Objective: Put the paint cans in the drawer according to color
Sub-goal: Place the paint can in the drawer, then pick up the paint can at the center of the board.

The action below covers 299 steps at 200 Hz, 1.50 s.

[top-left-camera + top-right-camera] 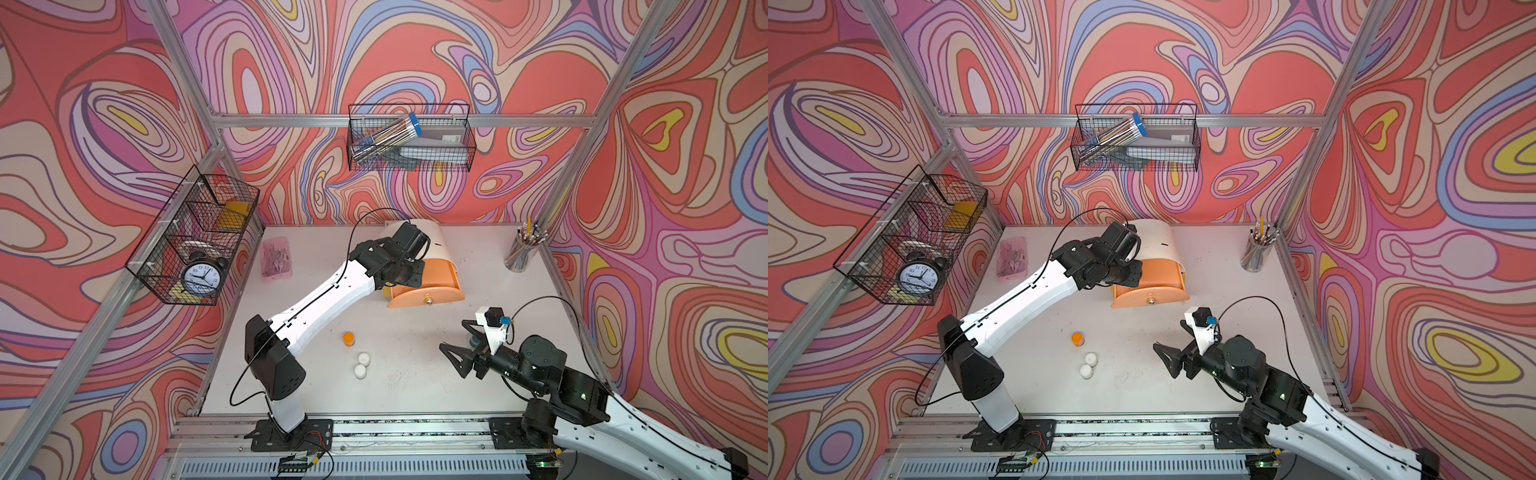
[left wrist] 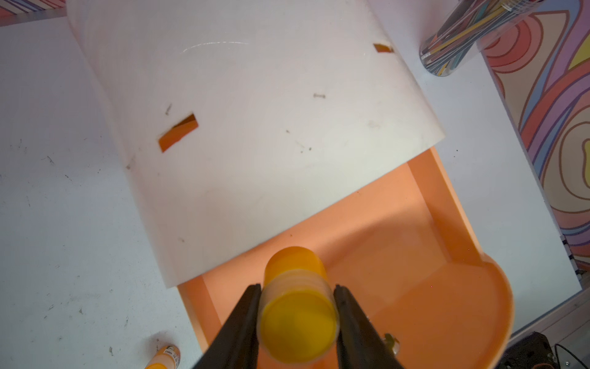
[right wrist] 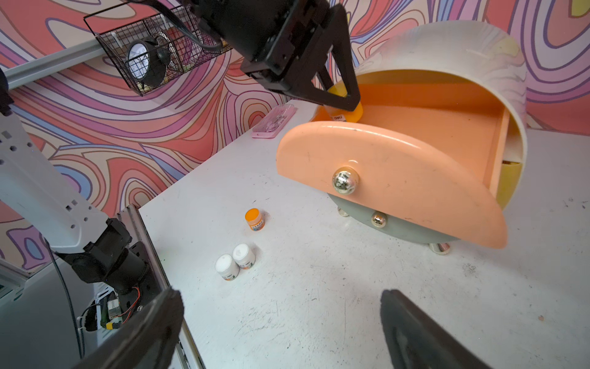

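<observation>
Yellow jar [image 2: 298, 322] fills our closest view, pinched narrow between left gripper [image 2: 297, 286] fingers, lid end away from the lens. It hangs in front of the cream chest [image 2: 255, 127], above its pulled-out peach drawer [image 2: 415, 255]. We judge it needs lowering nearer the drawer floor before the jaws ease apart, else it rolls or bounces.

Right gripper [image 3: 279, 294] gapes wide, empty, w/ orange jar [image 3: 254, 219] and two white jars [image 3: 227, 263] ahead of it.

Jar labels: print too small to read. Clock [image 1: 203, 275], well off left of the left gripper, shows numerals 1 thru 12.
</observation>
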Available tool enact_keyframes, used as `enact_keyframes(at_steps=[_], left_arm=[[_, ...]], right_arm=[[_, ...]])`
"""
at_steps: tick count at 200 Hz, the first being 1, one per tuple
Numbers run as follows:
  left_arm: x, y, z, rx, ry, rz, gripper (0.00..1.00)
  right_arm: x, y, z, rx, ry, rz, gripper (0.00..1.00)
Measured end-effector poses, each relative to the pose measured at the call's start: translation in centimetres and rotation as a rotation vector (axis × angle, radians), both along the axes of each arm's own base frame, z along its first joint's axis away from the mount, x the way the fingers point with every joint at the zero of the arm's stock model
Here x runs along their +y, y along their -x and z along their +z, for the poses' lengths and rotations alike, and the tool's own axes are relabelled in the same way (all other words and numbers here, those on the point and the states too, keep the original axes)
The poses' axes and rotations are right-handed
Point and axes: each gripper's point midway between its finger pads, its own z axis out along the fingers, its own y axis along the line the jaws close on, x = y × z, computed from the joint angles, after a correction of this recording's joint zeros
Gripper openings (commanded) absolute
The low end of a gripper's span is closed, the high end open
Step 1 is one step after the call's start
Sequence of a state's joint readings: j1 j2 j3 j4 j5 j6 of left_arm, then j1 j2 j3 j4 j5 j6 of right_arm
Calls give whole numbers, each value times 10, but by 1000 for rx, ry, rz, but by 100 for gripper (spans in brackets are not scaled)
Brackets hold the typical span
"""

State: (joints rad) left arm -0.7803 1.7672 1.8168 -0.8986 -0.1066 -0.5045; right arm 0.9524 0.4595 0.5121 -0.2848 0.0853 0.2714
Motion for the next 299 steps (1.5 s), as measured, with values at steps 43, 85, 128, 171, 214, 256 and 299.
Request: enact_keyframes(at_steps=[43,85,128,171,214,256,299], left_arm=[[0,-5,-13,11,-36,10,59],[8,-2,3,-21,-36,16,61],[78,41,59,-155,-17,103,73],[156,97,-13,-50,-123,232,80],[182,121,-117,138,-253,294,80],[169,109,-167,194,-239,314,80],[163,87,-202,231,-249,348,70]], right_arm=[[-2,1,2,-3,-9,-2,98],[-2,1,1,-1,-6,-4,98],[6,-4,-13,32,41,-1,98],[25,-3,-37,92,107,68,98],[43,10,-55,122,167,158,98],[47,16,-54,108,175,180,98],[48,13,-56,107,194,169,98]])
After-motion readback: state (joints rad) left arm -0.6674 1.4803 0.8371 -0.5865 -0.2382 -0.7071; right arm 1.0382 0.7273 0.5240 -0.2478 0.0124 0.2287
